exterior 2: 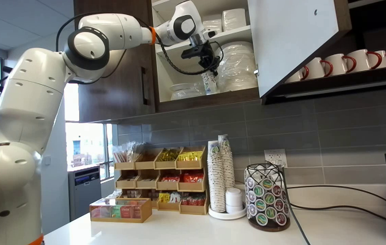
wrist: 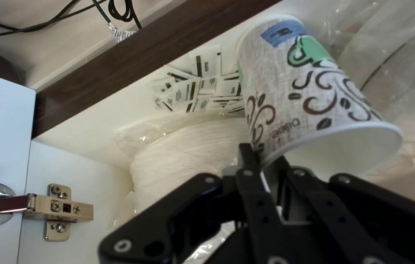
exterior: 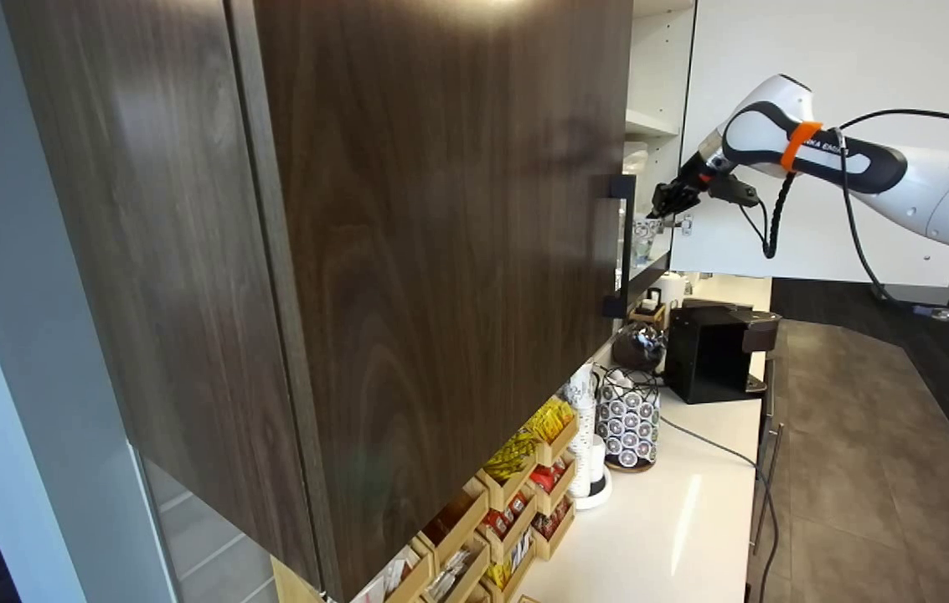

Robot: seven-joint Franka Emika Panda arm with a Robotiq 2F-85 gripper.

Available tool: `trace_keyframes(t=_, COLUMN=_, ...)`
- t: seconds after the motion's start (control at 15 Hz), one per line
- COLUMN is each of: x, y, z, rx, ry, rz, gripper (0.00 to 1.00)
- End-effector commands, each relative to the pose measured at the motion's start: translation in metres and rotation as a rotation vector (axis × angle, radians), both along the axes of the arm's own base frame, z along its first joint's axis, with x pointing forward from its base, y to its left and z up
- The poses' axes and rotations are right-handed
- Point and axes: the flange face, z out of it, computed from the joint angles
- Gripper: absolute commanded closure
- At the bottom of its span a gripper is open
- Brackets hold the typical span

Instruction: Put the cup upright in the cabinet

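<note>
A white paper cup with brown swirls and a green print (wrist: 302, 84) stands mouth-up, leaning slightly, on the bottom shelf of the dark brown cabinet (exterior 2: 186, 103). Whether its base rests flat I cannot tell. In an exterior view the cup (exterior 2: 210, 83) shows just under my gripper (exterior 2: 214, 71). Reaching down at the rim in the wrist view, my gripper (wrist: 266, 156) has one finger outside the cup wall and the other inside the mouth. A small gap separates the fingers, with the thin wall between them, so they look slightly open. The cabinet's white inner door (exterior 2: 288, 34) is swung wide.
Plastic-wrapped plates (exterior 2: 237, 64) stand close beside the cup, and more wrapped plates (exterior 2: 184, 91) lie on its other side. Paper packets (wrist: 196, 88) lie on the shelf. Above is an upper shelf (exterior 2: 227, 35). A metal hinge (wrist: 60, 209) juts from the side wall.
</note>
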Motion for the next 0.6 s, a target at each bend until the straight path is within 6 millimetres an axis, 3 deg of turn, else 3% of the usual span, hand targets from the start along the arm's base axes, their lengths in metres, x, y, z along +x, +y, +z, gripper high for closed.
trace_keyframes(t=0.0, x=0.003, y=-0.003, z=0.004, rx=0.016, ry=0.012, rz=0.007, gripper=0.53)
trace_keyframes(t=0.47, x=-0.018, y=0.005, z=0.033, rx=-0.015, ry=-0.056, rz=0.022, gripper=0.0)
trace_keyframes(t=0.53, x=-0.023, y=0.006, z=0.036, rx=-0.021, ry=-0.064, rz=0.025, gripper=0.0)
